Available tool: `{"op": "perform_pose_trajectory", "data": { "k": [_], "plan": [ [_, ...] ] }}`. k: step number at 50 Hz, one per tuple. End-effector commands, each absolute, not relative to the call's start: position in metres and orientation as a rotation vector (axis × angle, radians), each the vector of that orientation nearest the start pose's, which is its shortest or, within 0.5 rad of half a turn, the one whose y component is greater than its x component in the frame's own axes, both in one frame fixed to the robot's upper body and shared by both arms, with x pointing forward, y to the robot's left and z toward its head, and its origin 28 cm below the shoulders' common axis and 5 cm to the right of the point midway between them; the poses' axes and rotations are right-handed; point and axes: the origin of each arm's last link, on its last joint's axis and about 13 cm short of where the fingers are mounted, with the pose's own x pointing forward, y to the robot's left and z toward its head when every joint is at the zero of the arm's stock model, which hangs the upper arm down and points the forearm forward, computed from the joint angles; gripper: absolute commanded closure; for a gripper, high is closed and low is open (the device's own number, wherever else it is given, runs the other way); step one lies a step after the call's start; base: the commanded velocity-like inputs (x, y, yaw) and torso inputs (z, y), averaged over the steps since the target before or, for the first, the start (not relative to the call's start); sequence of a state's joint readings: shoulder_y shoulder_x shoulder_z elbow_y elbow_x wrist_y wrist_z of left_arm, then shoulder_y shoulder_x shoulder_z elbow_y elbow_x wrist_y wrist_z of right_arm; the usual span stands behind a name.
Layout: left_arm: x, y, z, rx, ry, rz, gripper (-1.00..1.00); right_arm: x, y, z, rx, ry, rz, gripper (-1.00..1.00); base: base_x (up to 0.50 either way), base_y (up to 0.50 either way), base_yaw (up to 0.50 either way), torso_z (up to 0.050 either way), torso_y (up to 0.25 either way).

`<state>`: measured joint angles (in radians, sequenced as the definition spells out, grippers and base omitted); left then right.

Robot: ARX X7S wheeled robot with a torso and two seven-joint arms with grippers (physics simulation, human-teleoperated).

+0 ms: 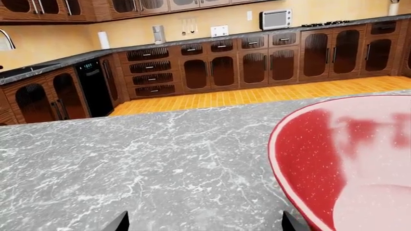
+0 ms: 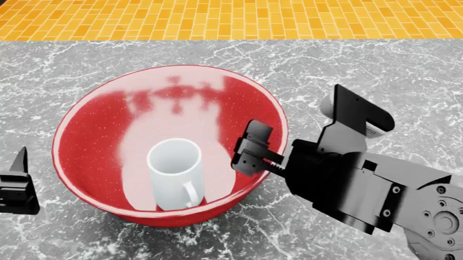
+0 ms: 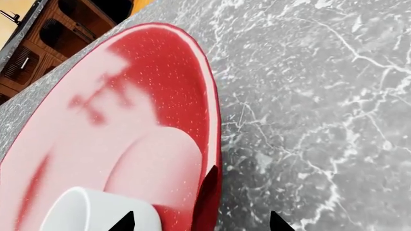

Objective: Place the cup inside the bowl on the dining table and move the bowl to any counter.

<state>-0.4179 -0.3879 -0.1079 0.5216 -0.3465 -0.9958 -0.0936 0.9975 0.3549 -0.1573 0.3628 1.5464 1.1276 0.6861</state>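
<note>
The red bowl (image 2: 101,124) stands on the grey marble dining table (image 2: 361,70). The white cup (image 2: 173,173) sits upright inside it, handle toward me. My right gripper (image 2: 250,147) is at the bowl's right rim. In the right wrist view it (image 3: 200,222) is open, one fingertip inside by the cup (image 3: 90,209), the other outside over the table (image 3: 308,96), the bowl wall (image 3: 160,72) between them untouched. My left gripper (image 2: 16,184) hangs left of the bowl, open (image 1: 205,224) over bare table (image 1: 160,159), the bowl (image 1: 308,159) beside it.
Beyond the table's far edge lies orange tiled floor (image 1: 257,94). The black marble counter (image 1: 38,65) runs along the walls over brown cabinets, with a toaster oven (image 1: 276,19), a paper roll (image 1: 103,40) and a black dishwasher (image 1: 95,86).
</note>
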Motion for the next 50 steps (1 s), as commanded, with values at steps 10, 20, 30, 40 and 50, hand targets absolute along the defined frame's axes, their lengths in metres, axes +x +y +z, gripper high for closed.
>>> {"op": "perform_pose_trajectory", "data": {
  "k": [10, 20, 30, 40, 50],
  "plan": [
    [0.247, 0.287, 0.166, 0.11, 0.045, 0.066, -1.0, 0.337, -0.112, 0.208, 0.533, 0.693, 0.269, -1.0, 0.0, 0.0, 0.0, 0.0, 0.0],
    [0.249, 0.283, 0.165, 0.109, 0.046, 0.065, -1.0, 0.337, -0.112, 0.212, 0.549, 0.681, 0.266, 1.0, 0.0, 0.0, 0.0, 0.0, 0.0],
    [0.247, 0.29, 0.163, 0.104, 0.047, 0.074, -1.0, 0.34, -0.112, 0.213, 0.565, 0.672, 0.257, 1.0, 0.0, 0.0, 0.0, 0.0, 0.0],
    [0.249, 0.286, 0.163, 0.103, 0.049, 0.073, -1.0, 0.341, -0.115, 0.223, 0.595, 0.634, 0.259, 1.0, 0.0, 0.0, 0.0, 0.0, 0.0],
    [0.249, 0.285, 0.16, 0.098, 0.052, 0.078, -1.0, 0.336, -0.127, 0.241, 0.595, 0.518, 0.257, 1.0, 0.0, 0.0, 0.0, 0.0, 0.001]
  ]
}}
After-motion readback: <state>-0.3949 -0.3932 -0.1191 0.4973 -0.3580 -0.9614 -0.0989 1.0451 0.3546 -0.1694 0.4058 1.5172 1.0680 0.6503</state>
